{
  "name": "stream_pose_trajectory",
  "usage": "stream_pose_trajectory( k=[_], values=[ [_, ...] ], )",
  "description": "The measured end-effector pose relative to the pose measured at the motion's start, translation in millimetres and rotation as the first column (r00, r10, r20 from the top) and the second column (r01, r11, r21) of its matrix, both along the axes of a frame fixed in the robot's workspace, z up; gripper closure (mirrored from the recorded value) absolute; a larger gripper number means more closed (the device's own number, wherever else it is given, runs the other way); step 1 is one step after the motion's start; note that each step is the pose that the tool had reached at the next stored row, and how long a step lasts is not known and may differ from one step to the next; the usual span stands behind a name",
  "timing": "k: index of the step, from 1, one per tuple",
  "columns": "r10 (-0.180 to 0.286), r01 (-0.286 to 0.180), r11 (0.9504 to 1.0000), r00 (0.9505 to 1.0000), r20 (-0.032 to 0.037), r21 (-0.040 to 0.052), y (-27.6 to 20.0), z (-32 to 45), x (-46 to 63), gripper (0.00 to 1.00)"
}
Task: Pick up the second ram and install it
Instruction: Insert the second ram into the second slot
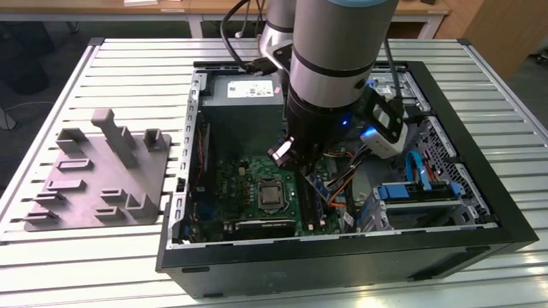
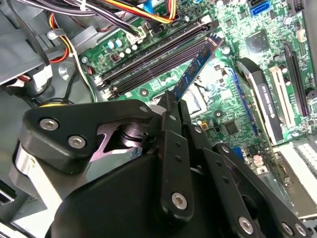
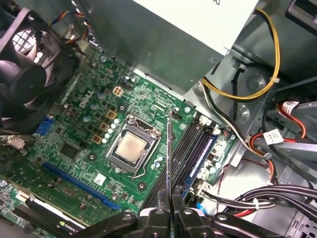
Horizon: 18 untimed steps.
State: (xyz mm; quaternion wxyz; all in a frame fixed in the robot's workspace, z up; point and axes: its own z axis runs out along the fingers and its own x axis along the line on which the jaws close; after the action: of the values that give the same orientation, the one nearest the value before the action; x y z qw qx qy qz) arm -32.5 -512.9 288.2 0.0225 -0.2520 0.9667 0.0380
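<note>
Over glossy green board (image 3: 74, 163), black fingers (image 2: 171, 158) apparently clamped on thin flat second ram (image 2: 197, 67)

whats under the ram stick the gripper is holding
Below the second ram, held in the gripper, lie the green board and its long black slots, beside the processor socket. The strip behind the stick's edge is covered.

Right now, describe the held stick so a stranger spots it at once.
Inside the open computer case, find the green board. The second ram is the thin blue stick clamped in the gripper, unlike the long black slots fixed beside it.
</note>
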Motion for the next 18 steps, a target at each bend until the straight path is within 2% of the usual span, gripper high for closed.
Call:
stream_pose_trajectory(
  k=[18],
  values=[
    [-0.054,0.054,0.9985,0.9985,0.0,-0.0001,0.0,-0.4,0.0,0.86]
  ],
)
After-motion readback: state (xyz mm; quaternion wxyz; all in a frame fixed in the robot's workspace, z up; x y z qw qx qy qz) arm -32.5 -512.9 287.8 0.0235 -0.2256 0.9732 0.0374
